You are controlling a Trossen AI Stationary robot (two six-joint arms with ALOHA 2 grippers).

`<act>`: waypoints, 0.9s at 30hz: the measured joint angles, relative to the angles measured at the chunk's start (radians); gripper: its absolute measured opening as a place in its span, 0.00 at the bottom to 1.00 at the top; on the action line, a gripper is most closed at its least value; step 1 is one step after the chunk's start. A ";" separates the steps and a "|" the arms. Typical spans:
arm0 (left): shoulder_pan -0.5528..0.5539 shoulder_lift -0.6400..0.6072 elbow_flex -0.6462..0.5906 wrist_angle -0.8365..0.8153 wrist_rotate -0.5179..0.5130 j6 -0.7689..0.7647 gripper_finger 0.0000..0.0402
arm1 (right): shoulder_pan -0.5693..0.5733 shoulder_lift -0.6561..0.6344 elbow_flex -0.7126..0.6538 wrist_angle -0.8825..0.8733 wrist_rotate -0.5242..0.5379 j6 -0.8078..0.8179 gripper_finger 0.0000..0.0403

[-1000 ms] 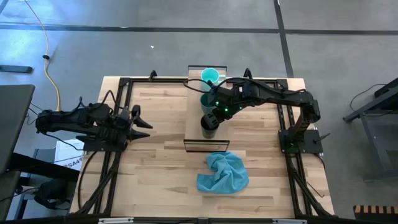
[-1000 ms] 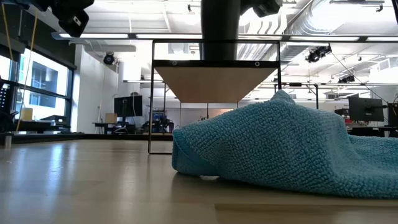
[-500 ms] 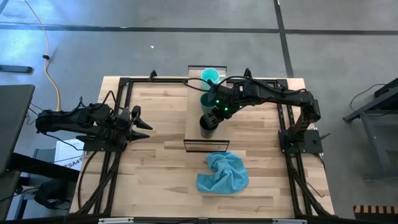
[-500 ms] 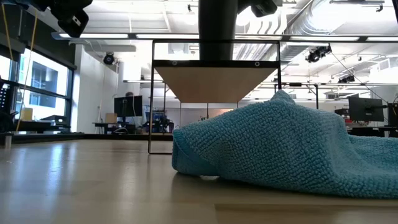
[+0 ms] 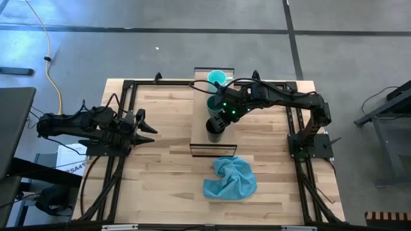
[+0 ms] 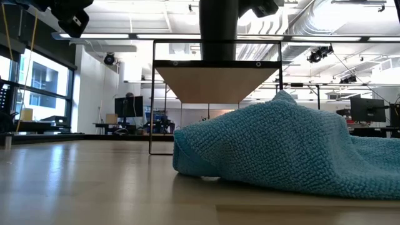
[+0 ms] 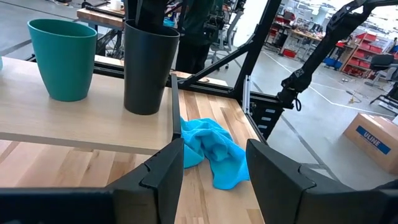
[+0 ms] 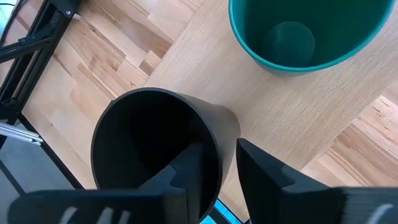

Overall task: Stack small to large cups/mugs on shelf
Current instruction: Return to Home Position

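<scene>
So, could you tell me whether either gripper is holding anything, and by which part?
The left gripper is open and empty. The right gripper is at the rim of the black cup on the shelf; whether it grips cannot be told.

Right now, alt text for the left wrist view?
Green cup and taller black cup stand side by side on the shelf, the right gripper at the black cup's mouth. Left gripper open, blue cloth beyond.
</scene>
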 joint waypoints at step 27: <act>0.000 0.000 0.000 0.005 0.000 0.000 0.41 | 0.000 -0.042 0.001 -0.001 -0.023 0.006 0.22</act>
